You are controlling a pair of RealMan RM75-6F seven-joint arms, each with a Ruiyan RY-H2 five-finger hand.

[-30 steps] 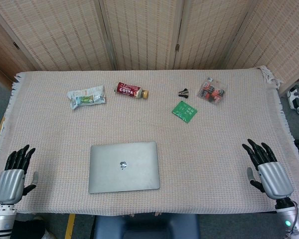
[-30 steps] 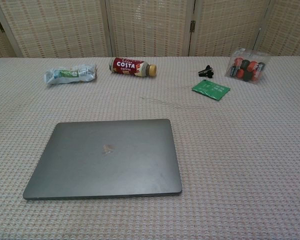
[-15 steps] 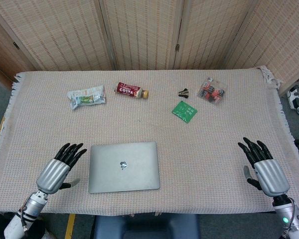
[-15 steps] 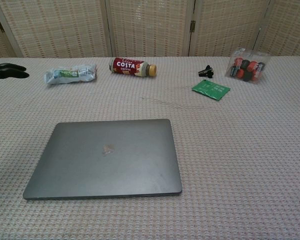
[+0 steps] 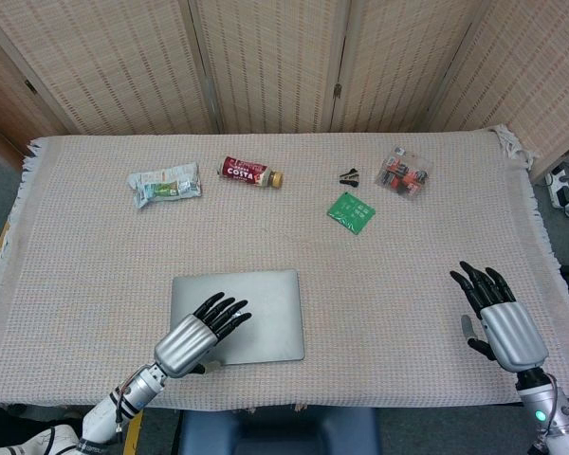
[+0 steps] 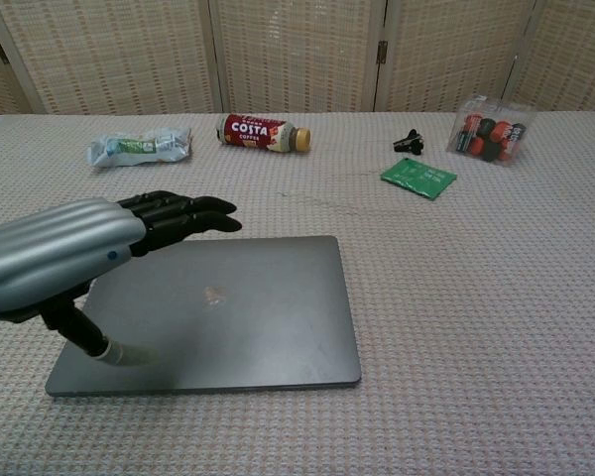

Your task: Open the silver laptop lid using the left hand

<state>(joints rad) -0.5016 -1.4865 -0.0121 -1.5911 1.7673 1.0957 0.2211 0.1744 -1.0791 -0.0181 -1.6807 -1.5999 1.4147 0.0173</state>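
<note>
The black fingers of the left hand are stretched out nearly straight and slightly fanned, pointing toward the far right, and they hold nothing. In the chest view the thumb angles down toward the near-left part of the lid, its pale tip at or just above the surface; whether it touches cannot be told. The ribbed silver back of the hand faces up, and the wrist and forearm run off over the near edge of the table.

Beneath it lies the silver laptop, shut flat, a thin rounded-corner slab of matte metal with a small logo at its middle, sitting near the front edge, left of centre.

The right hand hovers over the near right of the cloth, fingers extended and a little apart, palm down, holding nothing.

A clear plastic bag at the far right contains red and dark small items. Beside it are a black binder clip and a flat green packet. A Costa coffee bottle lies on its side at the far centre, a crumpled wrapper to its left. The tablecloth is a beige waffle weave, fringed at its edges.
</note>
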